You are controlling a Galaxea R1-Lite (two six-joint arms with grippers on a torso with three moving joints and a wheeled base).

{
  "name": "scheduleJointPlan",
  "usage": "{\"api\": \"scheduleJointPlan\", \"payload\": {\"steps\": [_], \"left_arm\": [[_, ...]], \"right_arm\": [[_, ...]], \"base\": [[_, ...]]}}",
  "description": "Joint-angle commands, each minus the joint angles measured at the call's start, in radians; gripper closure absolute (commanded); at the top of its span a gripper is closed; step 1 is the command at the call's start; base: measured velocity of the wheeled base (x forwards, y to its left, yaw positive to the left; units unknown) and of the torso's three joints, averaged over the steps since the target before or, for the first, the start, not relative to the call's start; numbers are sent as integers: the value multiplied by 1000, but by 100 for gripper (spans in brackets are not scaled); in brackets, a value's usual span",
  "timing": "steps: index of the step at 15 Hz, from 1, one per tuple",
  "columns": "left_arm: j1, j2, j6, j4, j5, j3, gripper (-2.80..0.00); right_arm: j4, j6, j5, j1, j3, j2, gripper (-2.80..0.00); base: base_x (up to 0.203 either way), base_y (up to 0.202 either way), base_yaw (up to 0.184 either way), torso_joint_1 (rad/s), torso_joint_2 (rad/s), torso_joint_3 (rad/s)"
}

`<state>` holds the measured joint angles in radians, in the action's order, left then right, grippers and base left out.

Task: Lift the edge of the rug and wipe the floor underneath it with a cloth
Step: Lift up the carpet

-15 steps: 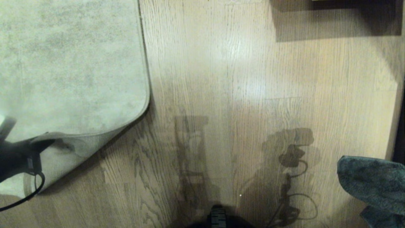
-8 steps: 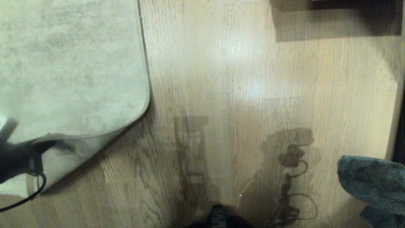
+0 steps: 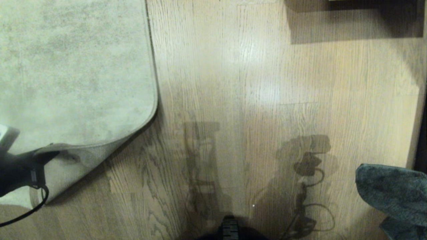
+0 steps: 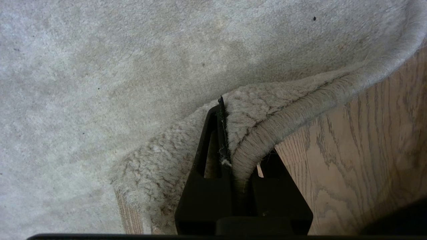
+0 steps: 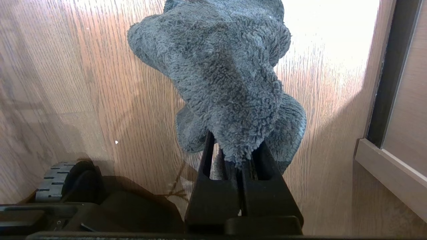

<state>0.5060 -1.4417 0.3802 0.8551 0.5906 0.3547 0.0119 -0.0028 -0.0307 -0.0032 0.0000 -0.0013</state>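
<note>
The left tool (image 4: 233, 156) grips the rug (image 3: 73, 66) by its near edge, which is raised off the floor (image 3: 250, 100). The right tool (image 5: 233, 160) holds the cloth (image 5: 227, 73) clamped above the floor, well apart from the rug.

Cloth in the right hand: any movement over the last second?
No. In the head view the cloth sits at the same spot against the floor grain and the robot's shadow, held shut in the right hand.
</note>
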Motion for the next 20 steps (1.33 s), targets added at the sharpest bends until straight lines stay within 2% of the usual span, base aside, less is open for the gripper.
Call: {"api": "scheduleJointPlan", "payload": {"steps": [1, 6, 20], "left_arm": [[0, 1, 3, 7, 3, -8, 0], [16, 1, 5, 7, 3, -17, 0], [23, 9, 3, 7, 3, -23, 0]], "right_arm": [[0, 0, 0, 0, 0, 1, 0], [0, 0, 0, 0, 0, 1, 0], [0, 0, 0, 0, 0, 1, 0]], "base": [[0, 0, 0, 0, 0, 0], [1, 48, -3, 2, 1, 2], [0, 196, -2, 2, 3, 2]]}}
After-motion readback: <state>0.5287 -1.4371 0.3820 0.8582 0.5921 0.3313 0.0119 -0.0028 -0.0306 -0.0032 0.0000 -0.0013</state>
